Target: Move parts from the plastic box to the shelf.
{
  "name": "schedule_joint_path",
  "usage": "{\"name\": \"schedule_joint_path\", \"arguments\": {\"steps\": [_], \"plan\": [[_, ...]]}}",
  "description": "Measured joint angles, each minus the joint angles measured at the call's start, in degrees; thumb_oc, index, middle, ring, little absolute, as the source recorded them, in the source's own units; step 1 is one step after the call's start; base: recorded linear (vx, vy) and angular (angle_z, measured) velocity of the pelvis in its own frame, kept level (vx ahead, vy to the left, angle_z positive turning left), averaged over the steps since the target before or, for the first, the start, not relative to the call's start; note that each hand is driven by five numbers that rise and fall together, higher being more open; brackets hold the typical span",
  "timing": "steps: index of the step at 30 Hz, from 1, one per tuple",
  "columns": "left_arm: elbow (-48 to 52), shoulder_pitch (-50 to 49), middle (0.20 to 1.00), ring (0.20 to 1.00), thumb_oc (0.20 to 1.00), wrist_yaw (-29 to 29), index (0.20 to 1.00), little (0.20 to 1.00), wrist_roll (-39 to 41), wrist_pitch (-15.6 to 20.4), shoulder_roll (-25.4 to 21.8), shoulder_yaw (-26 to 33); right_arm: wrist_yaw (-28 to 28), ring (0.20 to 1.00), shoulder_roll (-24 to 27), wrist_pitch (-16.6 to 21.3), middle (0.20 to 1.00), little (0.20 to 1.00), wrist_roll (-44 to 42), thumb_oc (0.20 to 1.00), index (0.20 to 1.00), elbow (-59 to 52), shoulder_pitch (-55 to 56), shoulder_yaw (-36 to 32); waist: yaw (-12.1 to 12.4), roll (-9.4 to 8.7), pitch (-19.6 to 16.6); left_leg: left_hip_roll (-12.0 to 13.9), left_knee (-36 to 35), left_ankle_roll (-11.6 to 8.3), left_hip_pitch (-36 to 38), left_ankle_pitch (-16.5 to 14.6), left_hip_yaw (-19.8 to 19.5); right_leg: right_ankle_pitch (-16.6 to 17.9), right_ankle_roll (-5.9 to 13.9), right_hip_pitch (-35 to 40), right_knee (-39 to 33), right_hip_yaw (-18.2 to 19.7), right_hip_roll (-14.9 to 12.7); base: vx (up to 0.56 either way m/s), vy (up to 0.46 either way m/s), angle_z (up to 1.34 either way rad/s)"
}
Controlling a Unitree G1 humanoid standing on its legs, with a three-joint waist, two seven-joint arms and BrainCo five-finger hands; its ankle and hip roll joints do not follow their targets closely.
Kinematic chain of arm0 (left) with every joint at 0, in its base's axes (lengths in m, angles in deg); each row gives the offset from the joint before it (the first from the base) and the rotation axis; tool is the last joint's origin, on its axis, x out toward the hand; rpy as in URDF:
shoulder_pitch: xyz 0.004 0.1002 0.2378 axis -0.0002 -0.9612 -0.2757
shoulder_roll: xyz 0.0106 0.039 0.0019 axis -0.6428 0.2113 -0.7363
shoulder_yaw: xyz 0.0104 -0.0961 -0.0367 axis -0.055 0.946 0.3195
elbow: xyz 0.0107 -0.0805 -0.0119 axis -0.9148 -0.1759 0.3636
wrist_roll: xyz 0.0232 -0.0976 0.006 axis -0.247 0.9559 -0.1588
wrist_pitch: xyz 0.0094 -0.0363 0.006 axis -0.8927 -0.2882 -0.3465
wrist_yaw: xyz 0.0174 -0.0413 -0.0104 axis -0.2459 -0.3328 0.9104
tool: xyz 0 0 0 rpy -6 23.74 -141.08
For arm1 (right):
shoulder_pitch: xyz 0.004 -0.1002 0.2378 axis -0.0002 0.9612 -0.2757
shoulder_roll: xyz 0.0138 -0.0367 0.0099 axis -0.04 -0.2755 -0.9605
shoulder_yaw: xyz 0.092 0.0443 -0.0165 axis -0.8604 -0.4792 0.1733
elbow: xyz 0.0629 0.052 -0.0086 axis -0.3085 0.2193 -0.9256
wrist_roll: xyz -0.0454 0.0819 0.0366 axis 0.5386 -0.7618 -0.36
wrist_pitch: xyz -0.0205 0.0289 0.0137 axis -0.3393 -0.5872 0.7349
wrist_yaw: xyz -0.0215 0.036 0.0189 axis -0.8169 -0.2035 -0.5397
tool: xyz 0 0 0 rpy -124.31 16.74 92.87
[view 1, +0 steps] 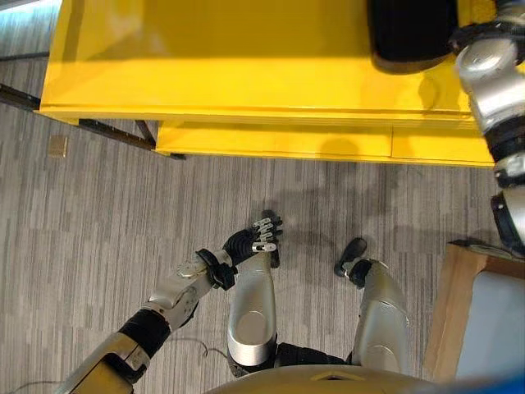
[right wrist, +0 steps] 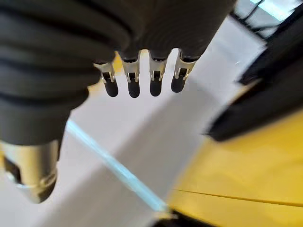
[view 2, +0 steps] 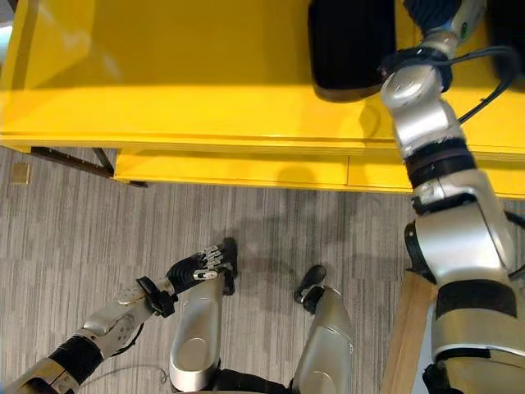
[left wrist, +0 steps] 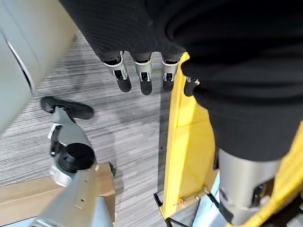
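Above grey carpet (view 1: 98, 246) stands yellow shelf (view 1: 246, 66).

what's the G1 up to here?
It stands at a yellow shelf, looking down. The right arm reaches up over the shelf top beside a black box; in its wrist view the right hand has straight fingers and holds nothing. The left hand hangs low over the grey carpet, fingers relaxed, also empty. No part is in either hand at this moment. A wooden-edged board sits on the floor to the robot's right.
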Motion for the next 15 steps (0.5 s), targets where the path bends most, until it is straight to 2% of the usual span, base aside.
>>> {"name": "schedule_joint_path", "arguments": {"steps": [4, 6, 8, 10, 11, 13, 15], "plan": [[0.0, -0.3, 1.0, 1.0, 1.0, 0.0, 1.0, 1.0, -0.3, 0.3, 1.3, 0.8, 4.2, 1.0, -0.1, 0.8, 1.0, 1.0, 1.5, 1.0, 1.0, -10.5, 9.1, -2.7, -2.1, 0.02, -0.1, -0.4, -2.2, 0.45, 3.7, -0.1, 1.6, 1.3, 0.75, 3.1, -2.8, 1.0, 0.5, -0.02, 0.054, -0.14], [-0.8, -1.3, 1.0, 1.0, 1.0, 0.0, 1.0, 1.0, -0.7, 0.9, 3.2, 2.7, 7.1, 1.0, -0.4, 0.8, 1.0, 1.0, 1.2, 1.0, 1.0, -19.6, 20.1, -6.0, -3.8, -0.39, -0.3, -0.3, -3.6, 0.56, 6.4, -0.1, 2.4, 2.1, 1.1, 5.6, -5.2, 1.2, 1.2, -0.01, 0.073, -0.13], [-0.9, -3.0, 1.0, 1.0, 1.0, 0.0, 1.0, 1.0, -2.1, 1.2, 4.5, 4.6, 9.3, 1.0, -3.3, 0.9, 1.0, 1.0, 1.3, 1.0, 1.0, -28.8, 34.7, -10.4, -5.5, -0.92, -0.5, -0.3, -5.6, 0.28, 9.8, 0.1, 3.1, 2.8, 1.68, 9.1, -8.0, 1.5, 2.1, -0.01, 0.07, -0.16], [-0.7, -5.1, 1.0, 1.0, 1.0, -0.1, 1.0, 1.0, -2.9, 1.6, 5.0, 6.9, 10.8, 1.0, -5.6, 0.9, 1.0, 1.0, 1.3, 1.0, 1.0, -30.3, 43.6, -9.9, -8.4, -2.35, -2.3, -0.2, -7.3, 0.31, 11.4, -0.1, 4.7, 3.8, 1.83, 9.8, -10.3, 2.4, 2.7, -0.01, 0.067, -0.29], [-0.4, -5.6, 1.0, 1.0, 1.0, -0.2, 1.0, 1.0, -4.3, 1.5, 5.3, 7.2, 11.6, 1.0, -7.1, 1.4, 1.0, 1.0, 1.2, 1.0, 1.0, -30.8, 48.6, -11.3, -9.3, -2.34, -2.8, -0.2, -8.9, 0.08, 13.1, 0.5, 5.2, 4.8, 2.06, 11.7, -12.4, 2.3, 3.3, -0.01, 0.054, -0.27], [-0.5, -6.0, 1.0, 1.0, 1.0, -0.2, 1.0, 1.0, -5.7, 1.5, 5.6, 7.3, 14.5, 1.0, -7.5, 2.6, 1.0, 1.0, 1.4, 1.0, 1.0, -30.1, 54.9, -11.4, -11.4, -2.92, -5.9, -0.2, -10.4, 0.03, 14.3, 0.6, 6.3, 5.9, 2.38, 12.7, -14.9, 2.9, 4.0, -0.01, 0.07, -0.25], [-0.8, -6.4, 1.0, 1.0, 1.0, -0.3, 1.0, 1.0, -6.8, 1.4, 5.6, 7.5, 16.5, 1.0, -6.4, 4.0, 1.0, 1.0, 1.9, 1.0, 1.0, -30.0, 59.7, -11.3, -12.1, -3.22, -7.8, -0.3, -11.8, -0.14, 17.0, 0.7, 7.7, 6.7, 2.67, 14.8, -17.1, 3.9, 4.6, -0.01, 0.055, -0.25]]}}
